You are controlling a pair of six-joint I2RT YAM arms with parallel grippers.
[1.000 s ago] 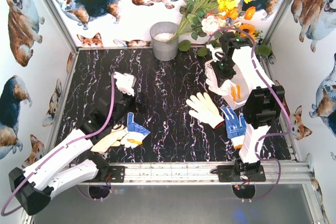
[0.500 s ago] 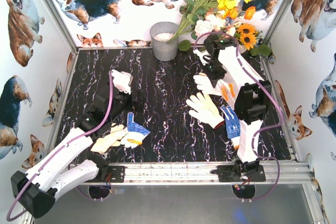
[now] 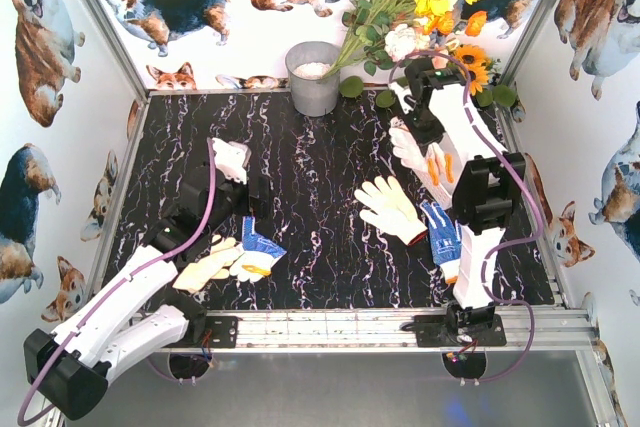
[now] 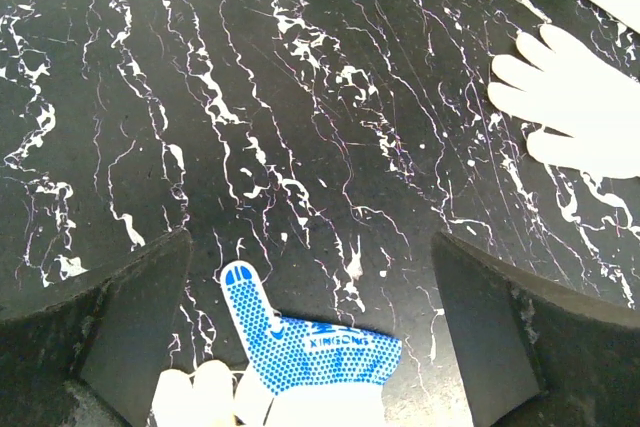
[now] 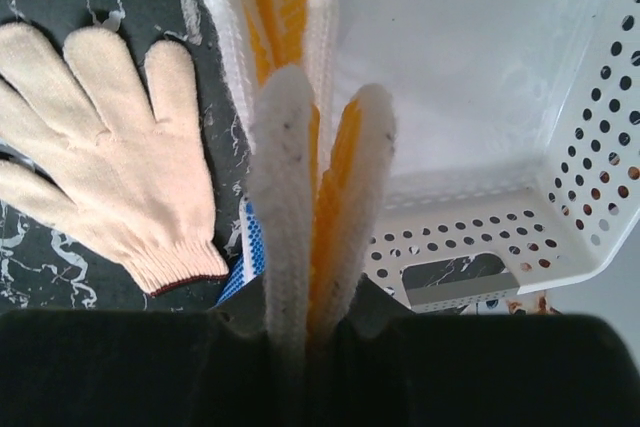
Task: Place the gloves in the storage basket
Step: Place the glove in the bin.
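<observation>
Pinched tight in the right gripper [image 5: 305, 332]: a white knit glove [image 5: 300, 147] with yellow-orange stripes, bunched into two fuzzy ribbed ridges and trailing away from the camera. Gripper body only a black band across the bottom of the wrist view, fingertips buried in the fabric.

Just beyond the glove, the storage basket [image 5: 560, 197]: smooth white plastic, walls pierced with rows of round holes, a handle slot in the near wall, cut off at the top and right edges. Held glove stretched along the line where dark table meets white basket interior. In the overhead view, basket almost wholly covered, seemingly tucked under the right arm [image 3: 470, 137].

Left of the held glove, flat on the table: a cream knit glove [image 5: 110, 147], fingers spread, thin dark-red edge at the cuff. Peeking from beneath the held glove, a sliver of a blue dotted glove [image 5: 252, 237].

Left gripper [image 4: 312, 287] spread wide, grasping nothing, hovering over the table [image 3: 320, 147], black marble pattern with white veins. Between its dark wedge-shaped fingers [image 4: 130, 327], a second blue dotted glove [image 4: 320, 352] with printed lettering, lower part cut off by the frame, lying on pale gloves [image 3: 205, 267] heaped at the near left.
</observation>
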